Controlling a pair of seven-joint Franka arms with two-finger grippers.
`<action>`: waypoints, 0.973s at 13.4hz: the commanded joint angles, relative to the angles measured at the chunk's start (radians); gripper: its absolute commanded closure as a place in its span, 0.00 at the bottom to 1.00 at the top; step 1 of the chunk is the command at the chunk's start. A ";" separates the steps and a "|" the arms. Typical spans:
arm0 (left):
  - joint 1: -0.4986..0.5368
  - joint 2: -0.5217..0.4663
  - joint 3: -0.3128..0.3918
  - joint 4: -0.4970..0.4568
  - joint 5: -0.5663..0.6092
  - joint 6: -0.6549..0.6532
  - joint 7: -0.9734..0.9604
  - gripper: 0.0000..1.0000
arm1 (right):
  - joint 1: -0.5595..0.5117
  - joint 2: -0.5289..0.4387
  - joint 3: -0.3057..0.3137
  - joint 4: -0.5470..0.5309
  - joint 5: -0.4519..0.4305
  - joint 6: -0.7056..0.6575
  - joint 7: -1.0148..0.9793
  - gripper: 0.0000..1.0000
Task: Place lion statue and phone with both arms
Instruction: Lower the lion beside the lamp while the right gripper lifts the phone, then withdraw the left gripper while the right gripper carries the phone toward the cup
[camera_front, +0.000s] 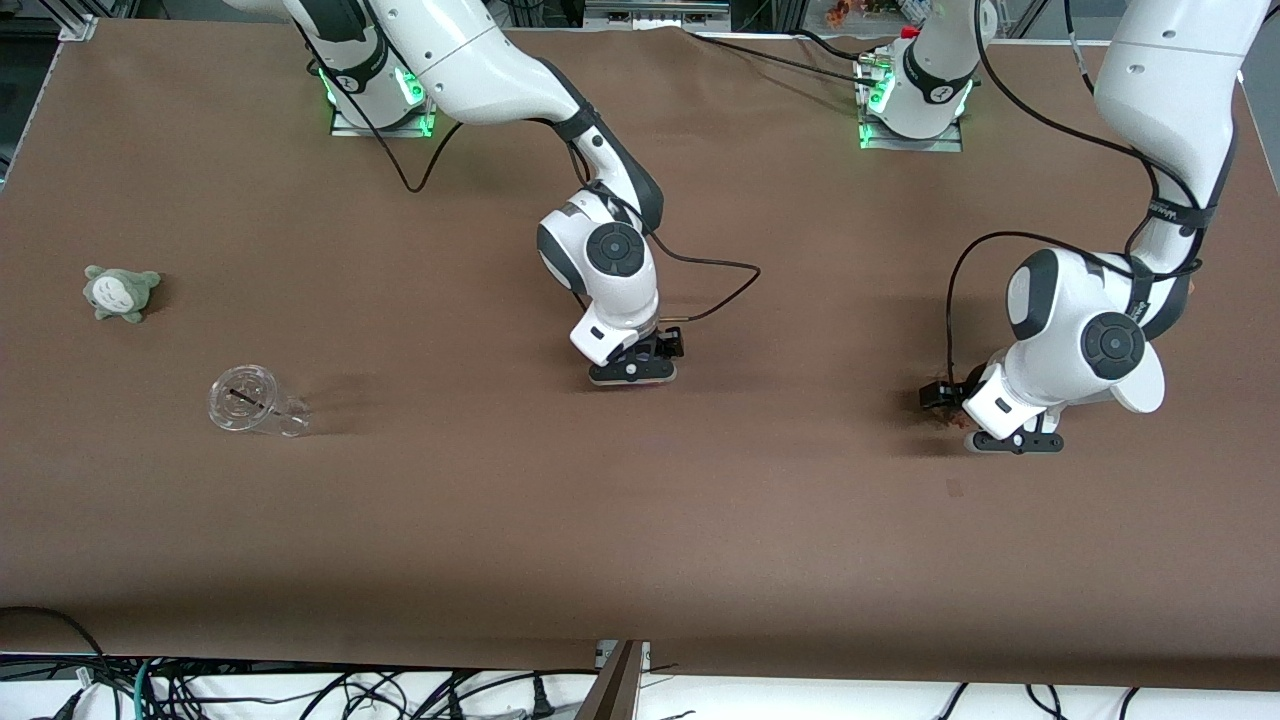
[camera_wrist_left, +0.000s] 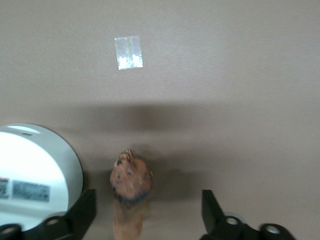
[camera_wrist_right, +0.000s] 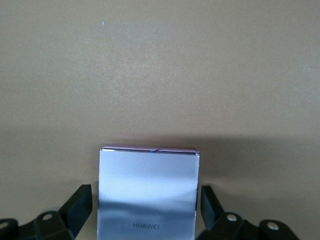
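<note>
The lion statue (camera_wrist_left: 130, 182), a small reddish-brown figurine, lies on the brown table between the fingers of my left gripper (camera_wrist_left: 147, 215). The fingers (camera_wrist_left: 82, 212) stand wide apart and do not touch it. In the front view the statue (camera_front: 950, 420) peeks out beside the left gripper (camera_front: 1012, 440) toward the left arm's end. The phone (camera_wrist_right: 147, 192), a pale slab with a purple edge, lies flat between the fingers of my right gripper (camera_wrist_right: 145, 210), with a gap on each side. In the front view the right gripper (camera_front: 635, 372) is low over the phone (camera_front: 632, 381) at mid-table.
A grey-green plush (camera_front: 122, 291) and a clear plastic cup (camera_front: 255, 402) standing upright are toward the right arm's end. A small tape patch (camera_wrist_left: 128, 52) is on the table near the statue. The table's front edge (camera_front: 600, 650) is well away from both grippers.
</note>
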 joint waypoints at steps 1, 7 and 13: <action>0.002 -0.113 -0.015 0.052 -0.007 -0.147 0.004 0.00 | 0.004 0.024 -0.001 0.024 0.005 0.021 0.038 0.25; 0.004 -0.219 -0.014 0.271 -0.006 -0.414 0.012 0.00 | -0.019 -0.008 -0.012 0.025 0.007 0.024 0.013 0.51; 0.008 -0.320 0.014 0.444 -0.018 -0.721 0.106 0.00 | -0.255 -0.072 -0.012 0.024 0.011 -0.100 -0.241 0.51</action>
